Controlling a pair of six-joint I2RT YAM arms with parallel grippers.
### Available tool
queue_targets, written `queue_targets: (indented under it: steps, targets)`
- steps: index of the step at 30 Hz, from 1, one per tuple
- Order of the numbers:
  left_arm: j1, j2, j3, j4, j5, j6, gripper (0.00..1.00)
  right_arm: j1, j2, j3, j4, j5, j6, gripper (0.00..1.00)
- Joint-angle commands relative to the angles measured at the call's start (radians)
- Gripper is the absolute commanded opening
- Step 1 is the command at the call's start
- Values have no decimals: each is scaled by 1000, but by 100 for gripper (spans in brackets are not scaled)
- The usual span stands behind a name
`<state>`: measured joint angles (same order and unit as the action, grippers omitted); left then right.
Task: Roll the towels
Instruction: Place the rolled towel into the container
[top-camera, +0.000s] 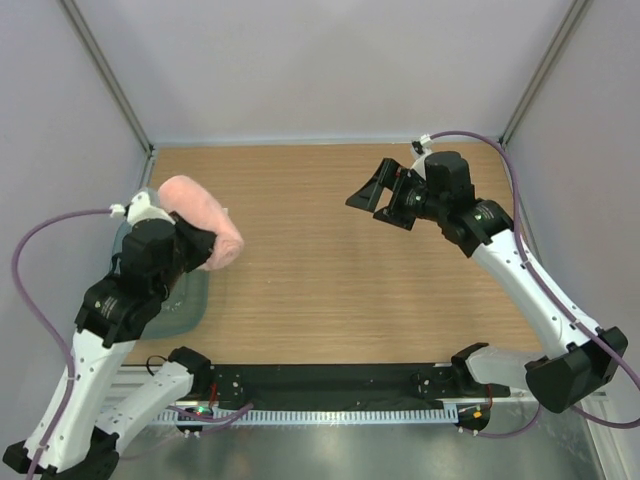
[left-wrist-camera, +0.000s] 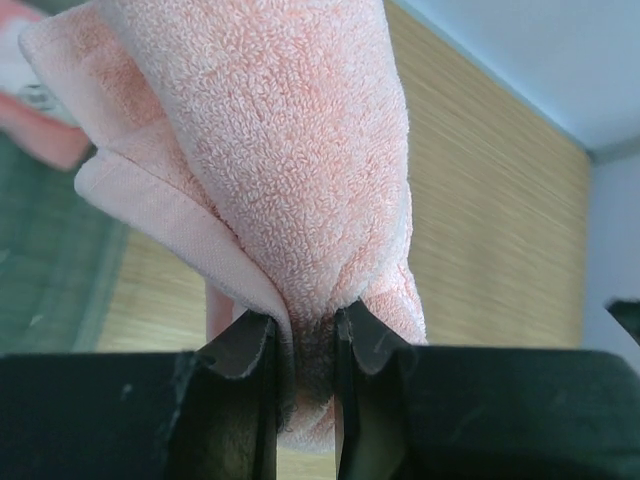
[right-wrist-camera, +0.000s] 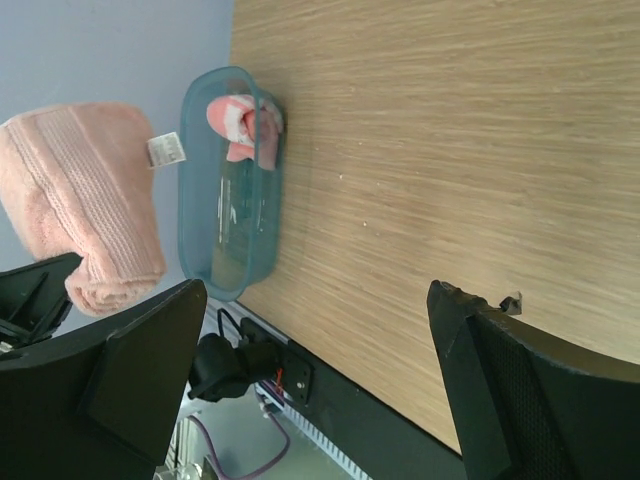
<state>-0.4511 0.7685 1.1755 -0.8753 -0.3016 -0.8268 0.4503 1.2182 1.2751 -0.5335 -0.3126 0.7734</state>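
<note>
At far left the left gripper (left-wrist-camera: 305, 325) pinches one end of a salmon-pink terry towel (left-wrist-camera: 290, 150); the right gripper (top-camera: 378, 198) gapes empty, well apart.

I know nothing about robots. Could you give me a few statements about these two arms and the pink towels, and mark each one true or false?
1. The left gripper is pinching a pink towel. True.
2. The right gripper holds a towel too. False: its jaws stand wide open with nothing between them.
3. A second towel lies inside the tray. True.
4. The tray stands in the middle of the table. False: it sits at the table's left side, by the left arm.
</note>
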Motion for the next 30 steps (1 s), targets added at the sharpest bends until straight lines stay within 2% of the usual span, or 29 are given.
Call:
queue_targets:
  steps: [1,4,10,15,20,22,23,25,26,27,28,29,30]
  targets:
    - [2,-40,12,-190,-370,-81,0,2,-5,3,-3,-9,-23,100]
    - [3,-96,-43,-229,-508,-162,0,2,-5,3,-3,-25,-32,100]
    - [2,-193,-186,-140,-592,-182,0,2,4,-6,-3,-65,-46,100]
    - [3,-242,-272,-30,-613,-117,0,4,9,-26,3,-86,-60,100]
    - [28,-183,-323,2,-571,-130,0,2,27,-45,30,-109,-63,100]
    - [87,-161,-350,59,-493,-106,0,4,32,-48,36,-114,-65,100]
    - [159,-158,-376,87,-457,-91,0,2,37,-49,35,-117,-72,100]
    - [263,-146,-393,159,-300,-42,0,2,41,-46,29,-120,-80,100]
    - [396,-141,-399,182,-224,-28,0,2,43,-48,26,-121,-88,100]
    - [470,-126,-404,209,-88,-18,0,2,43,-46,26,-121,-91,100]
    - [547,-121,-405,222,-2,-11,0,2,43,-45,21,-121,-94,100]
    - [669,-115,-412,242,69,-3,0,2,46,-43,21,-123,-97,100]
    - [722,-109,-422,266,125,-5,0,4,47,-43,23,-123,-102,100]
